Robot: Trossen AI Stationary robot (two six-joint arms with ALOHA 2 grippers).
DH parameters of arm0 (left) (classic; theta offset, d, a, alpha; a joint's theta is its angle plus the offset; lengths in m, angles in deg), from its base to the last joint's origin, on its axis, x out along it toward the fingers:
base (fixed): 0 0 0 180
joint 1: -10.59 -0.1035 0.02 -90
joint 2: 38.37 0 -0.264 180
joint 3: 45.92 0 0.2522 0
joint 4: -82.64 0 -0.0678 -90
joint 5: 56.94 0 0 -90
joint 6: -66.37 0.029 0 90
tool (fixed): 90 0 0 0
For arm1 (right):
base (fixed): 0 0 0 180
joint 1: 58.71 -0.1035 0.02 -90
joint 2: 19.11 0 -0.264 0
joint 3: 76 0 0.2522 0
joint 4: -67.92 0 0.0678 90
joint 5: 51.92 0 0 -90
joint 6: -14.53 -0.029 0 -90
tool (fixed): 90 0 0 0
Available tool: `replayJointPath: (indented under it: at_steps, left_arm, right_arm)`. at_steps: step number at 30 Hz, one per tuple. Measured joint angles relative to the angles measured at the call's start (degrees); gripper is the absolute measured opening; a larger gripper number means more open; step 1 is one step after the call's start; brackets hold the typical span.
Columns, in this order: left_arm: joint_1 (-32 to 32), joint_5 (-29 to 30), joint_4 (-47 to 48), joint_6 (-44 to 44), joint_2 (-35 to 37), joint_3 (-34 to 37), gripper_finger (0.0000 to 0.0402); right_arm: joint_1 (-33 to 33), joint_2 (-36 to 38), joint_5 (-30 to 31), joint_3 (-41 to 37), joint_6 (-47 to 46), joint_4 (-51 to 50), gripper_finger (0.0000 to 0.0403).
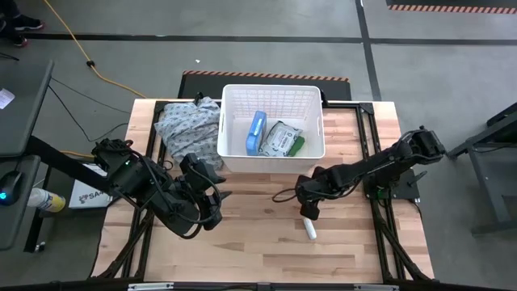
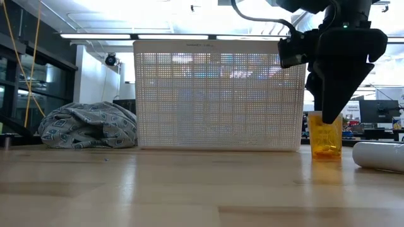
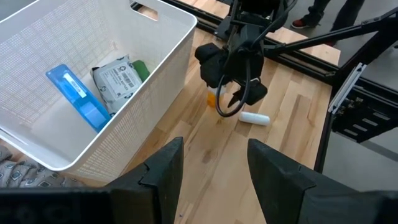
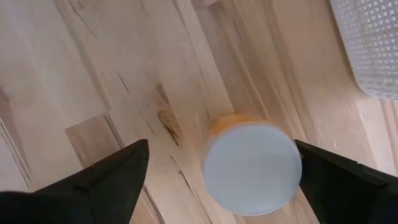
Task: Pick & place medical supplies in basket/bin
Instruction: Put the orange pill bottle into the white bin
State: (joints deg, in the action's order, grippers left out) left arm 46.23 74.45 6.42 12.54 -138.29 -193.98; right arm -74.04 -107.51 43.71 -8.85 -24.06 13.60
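Right gripper poised over the orange vial, three supplies already in the basket.

At the left, the left gripper (image 1: 212,200) waits over the table's near-left area with its fingers partly open and nothing between them, the grey cloth (image 1: 187,121) bunched behind it against the basket's left wall. The white basket (image 1: 311,145) holds the blue-white packet (image 1: 256,132), the grey-white pack (image 1: 279,138) and the green bar (image 1: 298,145). Just in front of the basket's right end, the right gripper (image 4: 221,163) hangs above the upright vial (image 2: 326,140), fingers open wide either side of its white cap. The white tube (image 1: 309,229) lies on the table just beside the vial, nearer the front edge.
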Motion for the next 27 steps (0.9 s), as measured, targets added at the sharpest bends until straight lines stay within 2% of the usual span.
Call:
replayJointPath:
  at_steps: [7,19,27]
  left_arm:
    - [0.0,-0.07,0.0,0.0,0.0,0.0,0.0211]
    - [0.01,-0.63,0.0,0.0,0.0,0.0,0.0211]
    - [0.02,-0.63,0.0,0.0,0.0,0.0,0.0211]
  right_arm:
    - [0.0,0.0,0.35,0.0,-1.88,-0.26,0.0369]
    - [-0.01,0.0,0.6,0.0,-1.9,-0.3,0.0324]
    - [0.0,0.0,2.24,0.0,-1.91,-1.21,0.0317]
